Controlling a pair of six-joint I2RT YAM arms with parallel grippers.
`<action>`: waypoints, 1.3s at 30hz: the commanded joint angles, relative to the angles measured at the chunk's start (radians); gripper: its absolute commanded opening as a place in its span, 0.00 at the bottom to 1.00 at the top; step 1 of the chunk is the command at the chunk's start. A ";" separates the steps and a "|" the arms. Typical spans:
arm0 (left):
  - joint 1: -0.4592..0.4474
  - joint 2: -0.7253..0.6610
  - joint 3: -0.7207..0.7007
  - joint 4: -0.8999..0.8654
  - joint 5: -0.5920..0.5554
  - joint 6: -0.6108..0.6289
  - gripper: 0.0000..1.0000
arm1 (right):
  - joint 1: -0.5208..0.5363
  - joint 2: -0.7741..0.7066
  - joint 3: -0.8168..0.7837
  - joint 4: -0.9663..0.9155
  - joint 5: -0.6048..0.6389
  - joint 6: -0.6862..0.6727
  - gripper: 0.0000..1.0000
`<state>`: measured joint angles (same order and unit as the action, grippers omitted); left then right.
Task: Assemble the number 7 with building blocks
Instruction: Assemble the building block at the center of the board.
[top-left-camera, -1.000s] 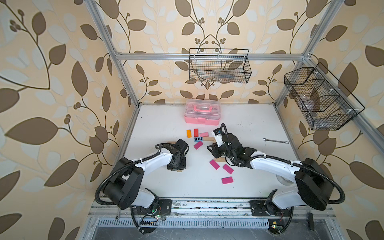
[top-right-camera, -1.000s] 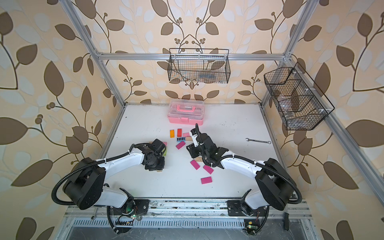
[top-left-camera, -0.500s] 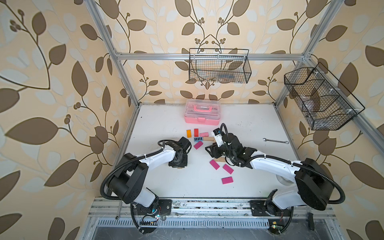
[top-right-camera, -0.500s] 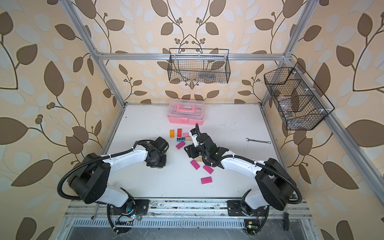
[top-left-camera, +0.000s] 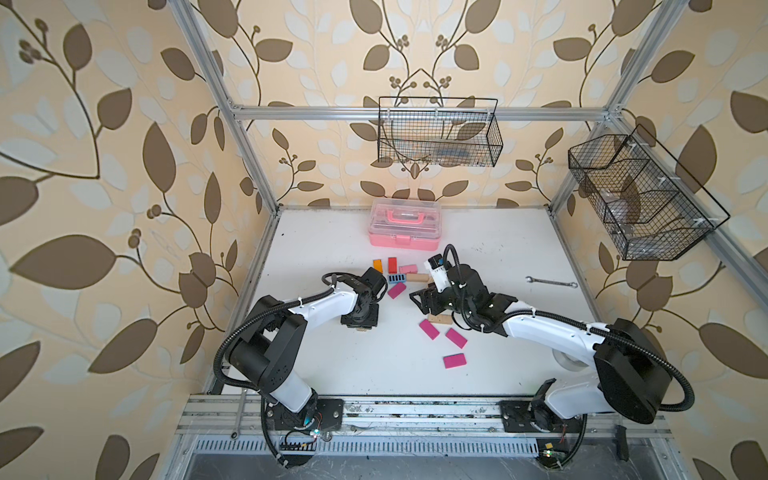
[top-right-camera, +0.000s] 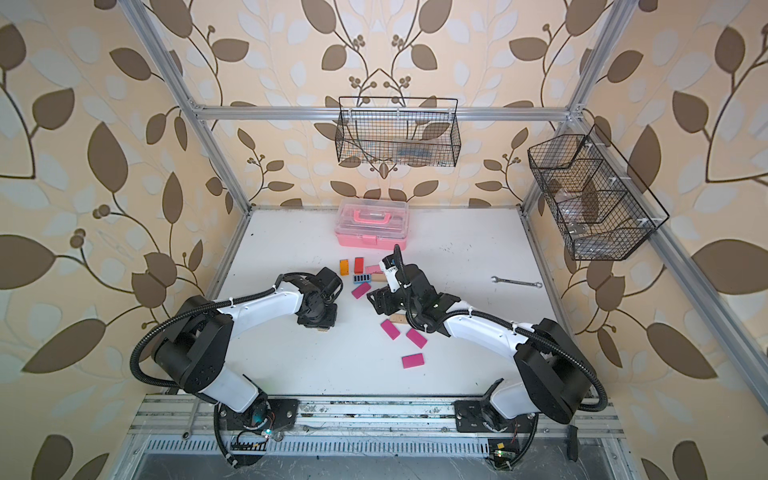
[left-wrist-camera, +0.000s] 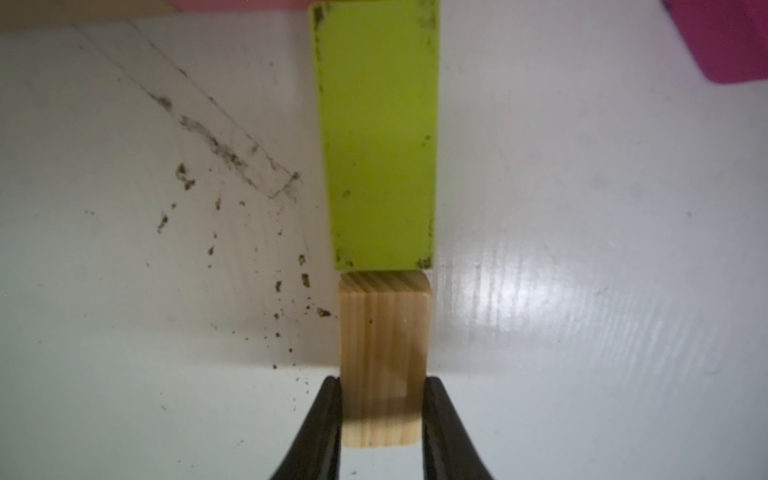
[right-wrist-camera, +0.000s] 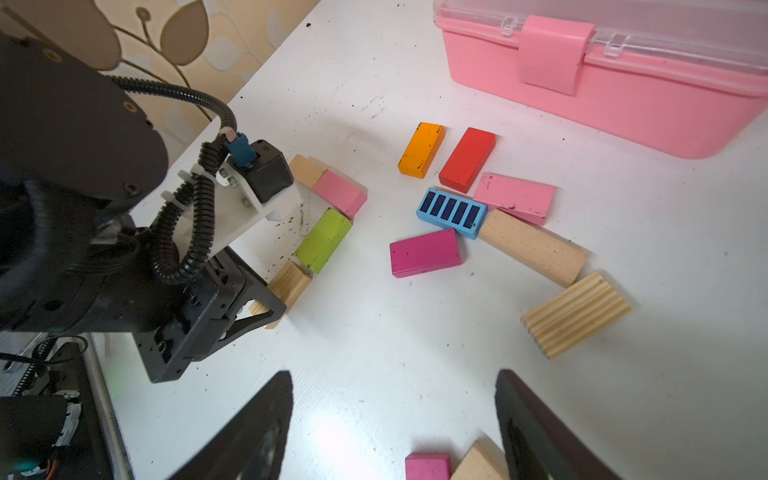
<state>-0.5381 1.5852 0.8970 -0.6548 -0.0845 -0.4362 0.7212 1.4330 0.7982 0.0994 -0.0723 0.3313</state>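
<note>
My left gripper is shut on a plain wood block lying flat on the table, its end butted against a lime green block. In the right wrist view that green block runs off from a light pink block joined to another wood block, forming a bent line of building blocks. My right gripper hangs open over bare table with nothing between its fingers; it shows in both top views. Loose orange, red, blue-striped and magenta blocks lie beyond it.
A pink plastic case stands at the back of the table. A wrench lies at the right. Three magenta blocks and a wood block lie under the right arm. Wire baskets hang on the walls.
My right gripper's jaws have spread much wider. The left gripper stays closed on the wood block, and its arm has shifted slightly.
</note>
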 joint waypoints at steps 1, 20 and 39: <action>-0.006 0.034 0.015 -0.012 0.011 0.021 0.24 | -0.005 -0.011 0.014 -0.012 -0.012 -0.009 0.78; 0.009 0.056 0.017 -0.021 0.007 0.018 0.35 | -0.002 0.012 0.033 -0.021 -0.020 -0.014 0.78; 0.016 -0.018 0.020 -0.021 0.036 0.031 0.71 | -0.014 0.000 0.008 -0.080 0.002 -0.015 0.78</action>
<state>-0.5285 1.6295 0.9165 -0.6548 -0.0666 -0.4110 0.7174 1.4345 0.8009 0.0700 -0.0792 0.3290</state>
